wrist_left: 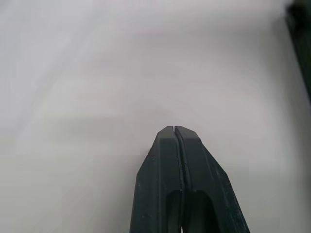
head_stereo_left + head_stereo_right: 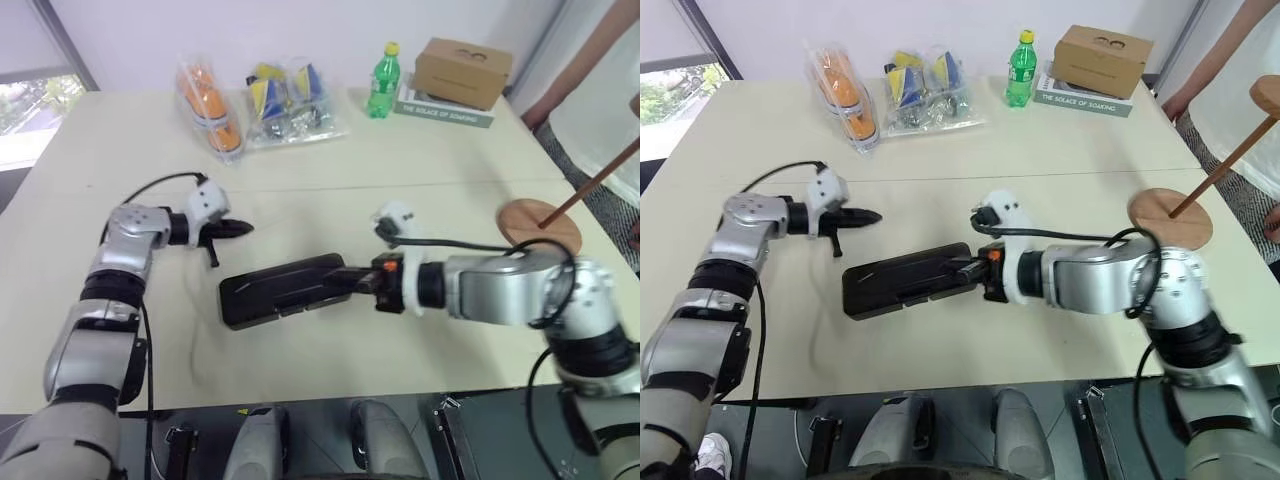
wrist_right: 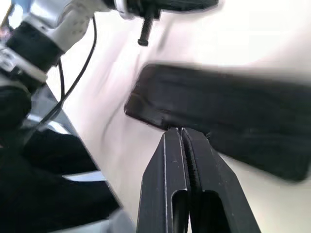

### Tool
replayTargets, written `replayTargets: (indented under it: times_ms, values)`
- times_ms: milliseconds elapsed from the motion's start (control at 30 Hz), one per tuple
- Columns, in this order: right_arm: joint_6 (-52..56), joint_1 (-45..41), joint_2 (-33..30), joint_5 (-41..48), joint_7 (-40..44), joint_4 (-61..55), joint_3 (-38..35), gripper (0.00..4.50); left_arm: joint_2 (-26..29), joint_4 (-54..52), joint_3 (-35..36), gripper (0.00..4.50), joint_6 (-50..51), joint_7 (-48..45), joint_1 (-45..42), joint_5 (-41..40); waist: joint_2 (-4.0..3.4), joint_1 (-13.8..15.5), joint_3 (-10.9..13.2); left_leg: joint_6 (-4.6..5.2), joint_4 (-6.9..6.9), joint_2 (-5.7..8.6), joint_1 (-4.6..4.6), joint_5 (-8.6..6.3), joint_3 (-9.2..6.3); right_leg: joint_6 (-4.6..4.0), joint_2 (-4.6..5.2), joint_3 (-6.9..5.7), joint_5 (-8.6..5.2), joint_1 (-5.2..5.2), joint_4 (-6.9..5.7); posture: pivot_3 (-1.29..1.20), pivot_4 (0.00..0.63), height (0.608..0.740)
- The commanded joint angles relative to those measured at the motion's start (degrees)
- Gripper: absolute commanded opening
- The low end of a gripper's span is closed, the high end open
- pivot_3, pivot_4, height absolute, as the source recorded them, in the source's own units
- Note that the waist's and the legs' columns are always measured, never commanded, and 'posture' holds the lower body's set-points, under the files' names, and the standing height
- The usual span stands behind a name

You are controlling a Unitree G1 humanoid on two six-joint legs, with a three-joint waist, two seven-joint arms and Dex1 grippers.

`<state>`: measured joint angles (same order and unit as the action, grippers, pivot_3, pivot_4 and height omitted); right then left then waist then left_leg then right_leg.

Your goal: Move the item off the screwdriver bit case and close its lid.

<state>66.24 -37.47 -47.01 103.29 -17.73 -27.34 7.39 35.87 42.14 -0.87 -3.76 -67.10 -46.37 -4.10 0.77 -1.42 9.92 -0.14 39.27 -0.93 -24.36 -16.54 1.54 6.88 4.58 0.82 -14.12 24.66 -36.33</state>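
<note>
Screwdriver bit case [image 2: 285, 288], dark and flat with its lid [image 2: 902, 278] down, lies near the middle of the tabletop [image 2: 330, 170], toward the front edge. Right gripper [image 2: 350, 281] hangs at the case's right end, fingers [image 3: 182, 165] pressed together and empty, their tips well above the case's edge. Left gripper [image 2: 240, 229], fingers [image 1: 173, 160] likewise together and empty, hovers just beyond the case's left end, apart from it. Wooden stand [image 2: 540, 224] sits with its round base by the tabletop's right edge, well apart from the case, its thin rod slanting up to the right.
</note>
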Motion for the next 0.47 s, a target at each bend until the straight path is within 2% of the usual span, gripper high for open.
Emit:
replayTargets:
  times_ms: [33, 100, 167, 300, 467]
  values:
    - [-0.5, 0.4, -6.0, -12.8, 13.7, -3.5, -4.8, 0.08, 3.1, -16.9, 6.3, 0.00, 11.1, 3.2, 5.6, -6.7, 0.04, 0.4, 0.0, 0.02, 0.00, 0.00, 0.00, -0.01, 0.00, 0.00, -0.01, -0.01, 0.00, -0.01, 0.04, 0.00, 0.150, 0.740]
    - [-3.1, 4.0, -12.4, -21.3, 26.5, -7.4, -7.7, 0.08, 5.1, -31.4, 10.1, 0.00, 21.1, 4.9, 14.0, -11.8, 0.02, 0.5, 0.0, 0.09, -0.01, 0.00, -0.01, -0.06, 0.03, 0.00, 0.01, 0.03, 0.00, -0.01, 0.08, 0.00, 0.150, 0.740]
    - [-6.1, 7.8, -16.3, -27.7, 35.1, -8.6, -9.6, 0.08, 6.4, -42.1, 12.7, 0.00, 28.4, 6.4, 20.7, -15.7, 0.02, 0.6, 0.0, 0.15, -0.04, -0.01, -0.03, -0.09, 0.04, 0.00, 0.02, 0.05, 0.00, -0.01, 0.09, 0.00, 0.150, 0.740]
    - [-12.1, 14.7, -21.0, -39.6, 45.6, -7.5, -11.4, 0.08, 9.3, -62.1, 18.2, 0.00, 42.3, 8.1, 34.8, -25.4, 0.04, 0.6, 0.0, 0.16, -0.03, 0.00, -0.02, -0.10, 0.07, 0.00, 0.10, 0.05, 0.00, -0.03, 0.19, 0.00, 0.150, 0.740]
    - [-16.2, 17.5, -21.4, -47.6, 53.1, -5.0, -11.9, 0.08, 9.9, -72.1, 23.1, 0.00, 49.9, 11.8, 42.3, -33.4, 0.03, 0.9, 0.0, 0.10, -0.03, 0.00, 0.36, -0.06, 0.10, -0.14, 0.10, 0.06, -0.07, -0.29, 0.11, 0.00, 0.150, 0.740]
